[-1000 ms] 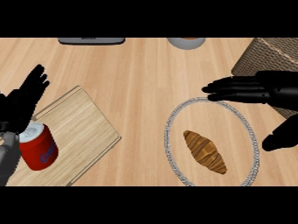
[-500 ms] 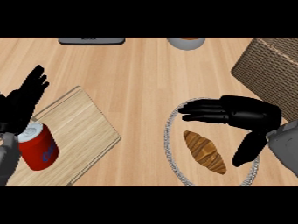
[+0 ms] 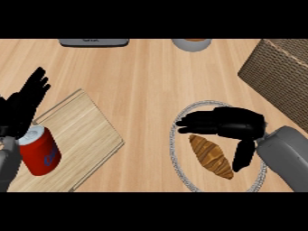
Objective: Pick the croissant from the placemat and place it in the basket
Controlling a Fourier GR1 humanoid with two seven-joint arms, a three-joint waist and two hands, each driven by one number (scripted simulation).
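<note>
A: Where is the croissant?

B: Look low down on the right side. It lies on the round grey placemat. It is slanted, with one tip up to the left and the other tip down to the right. It is not in the basket yet. The basket is brown and woven, up in the right corner, well apart from the croissant.

A: What is the right hand doing?

B: Your robot's right hand is over the placemat, just by the top tip of the croissant. Its fingers point left and are bent only a little. Its thumb points down along the right side of the croissant. The hand is open and holds nothing. You cannot tell if it touches the croissant.

A: And the left hand?

B: The left hand rests at the left edge, open, with its fingers up. Just below it a red can stands on a wooden board. The board lies on the counter, well apart from the placemat.
</note>
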